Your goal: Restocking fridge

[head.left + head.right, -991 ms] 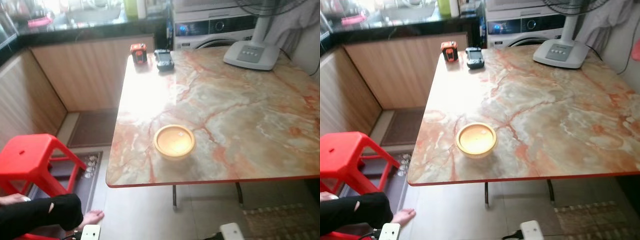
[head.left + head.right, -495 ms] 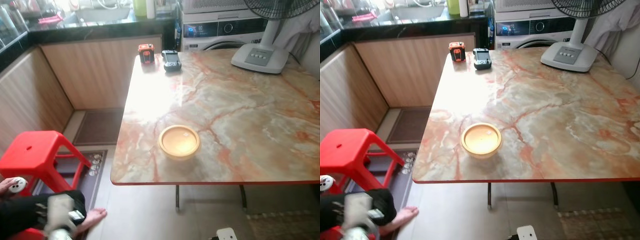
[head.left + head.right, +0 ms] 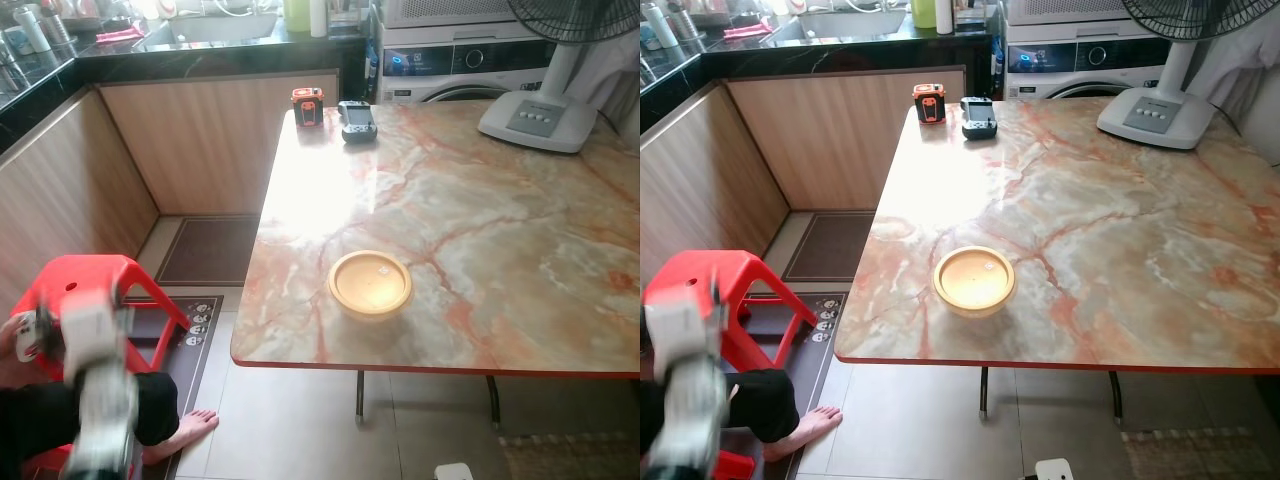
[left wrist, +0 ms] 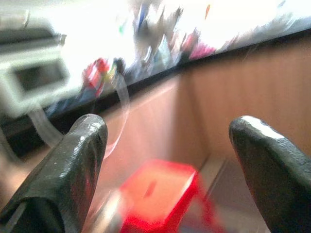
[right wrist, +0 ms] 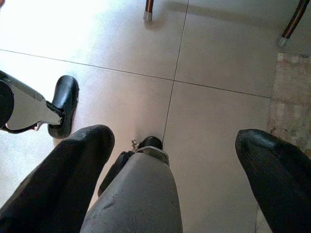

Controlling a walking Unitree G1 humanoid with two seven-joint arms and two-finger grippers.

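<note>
1. Left gripper (image 4: 167, 160), seen in its wrist view, has its two black fingers (image 4: 77, 160) spread wide apart with nothing between them; behind them lie a red stool (image 4: 160, 194) and a wooden cabinet wall, both blurred.
2. From the head views, the left arm (image 3: 95, 390) is raised at the robot's left, a blurred silver shape in front of the same red stool, on the floor well apart from the table's left edge.
3. Right gripper (image 5: 170, 170) hangs low with its fingers (image 5: 63, 179) likewise parted and holding nothing, pointing down at pale floor tiles (image 5: 214, 121) and the robot's own leg.
4. Marble-patterned table (image 3: 480, 200) with a red rim stands ahead.
5. Round yellow lidded container (image 3: 370, 284) sits on the table near its front edge, toward the front-left corner, untouched.
6. At the table's far-left corner, a small orange-and-black device (image 3: 307, 106) and a dark handheld device (image 3: 357, 119) lie just beside each other.
7. White fan base (image 3: 542, 121) stands at the far-right corner.
8. Beyond the table's far edge is a washing machine (image 3: 470, 70).
9. Someone sits by the stool: a hand (image 3: 22, 335), a dark trouser leg (image 3: 150, 405) and a bare foot (image 3: 185, 432) on the floor.
</note>
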